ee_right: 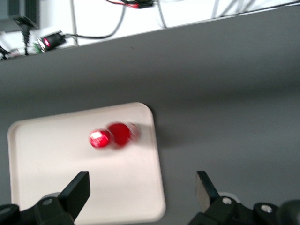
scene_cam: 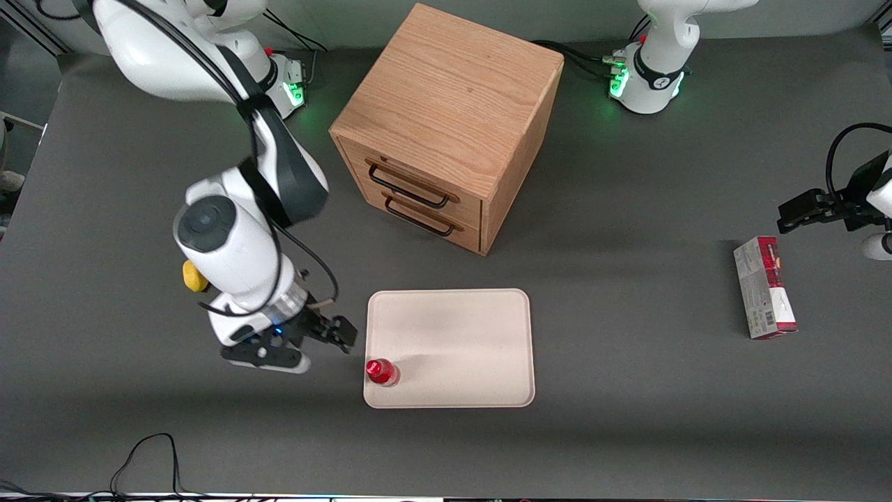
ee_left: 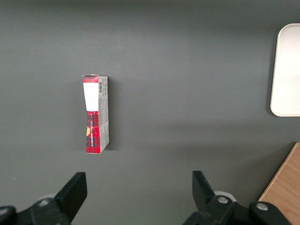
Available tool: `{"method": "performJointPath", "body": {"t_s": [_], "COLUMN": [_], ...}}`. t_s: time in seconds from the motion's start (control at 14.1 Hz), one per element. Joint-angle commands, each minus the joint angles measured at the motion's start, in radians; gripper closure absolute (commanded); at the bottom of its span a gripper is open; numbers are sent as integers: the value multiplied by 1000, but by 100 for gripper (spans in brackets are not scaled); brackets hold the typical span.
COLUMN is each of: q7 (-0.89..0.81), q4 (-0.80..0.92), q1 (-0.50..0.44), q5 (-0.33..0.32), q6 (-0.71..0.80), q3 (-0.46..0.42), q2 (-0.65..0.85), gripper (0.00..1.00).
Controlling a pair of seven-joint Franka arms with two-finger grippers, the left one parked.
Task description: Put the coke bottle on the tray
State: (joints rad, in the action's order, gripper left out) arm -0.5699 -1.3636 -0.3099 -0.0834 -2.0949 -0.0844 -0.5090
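Observation:
The small red coke bottle [scene_cam: 381,371] stands upright on the beige tray [scene_cam: 460,341], in the tray's corner nearest the front camera at the working arm's end. It shows in the right wrist view [ee_right: 115,136] on the tray [ee_right: 56,178]. My right gripper [scene_cam: 327,335] is open and empty, raised above the table beside the tray's edge, a little apart from the bottle. In the right wrist view the gripper [ee_right: 143,190] hangs over the tray's corner with nothing between its fingers.
A wooden two-drawer cabinet [scene_cam: 446,125] stands farther from the front camera than the tray. A yellow lump [scene_cam: 195,277] lies partly hidden by my arm. A red and white carton [scene_cam: 764,287] lies toward the parked arm's end, also seen in the left wrist view [ee_left: 96,114].

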Motion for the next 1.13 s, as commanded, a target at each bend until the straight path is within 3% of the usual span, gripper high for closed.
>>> {"method": "performJointPath", "body": {"t_s": [0.0, 0.14, 0.28, 0.5, 1.06], "q7": [86, 201, 332, 378, 364], "q4": [-175, -222, -310, -406, -404], "q1": [32, 32, 40, 63, 92], "q5": [-3, 20, 89, 116, 126], "q6": [102, 220, 294, 357, 441], "q3": [26, 90, 173, 244, 250], "q2": [206, 321, 455, 590, 632], "gripper": [0, 0, 0, 0, 0]}}
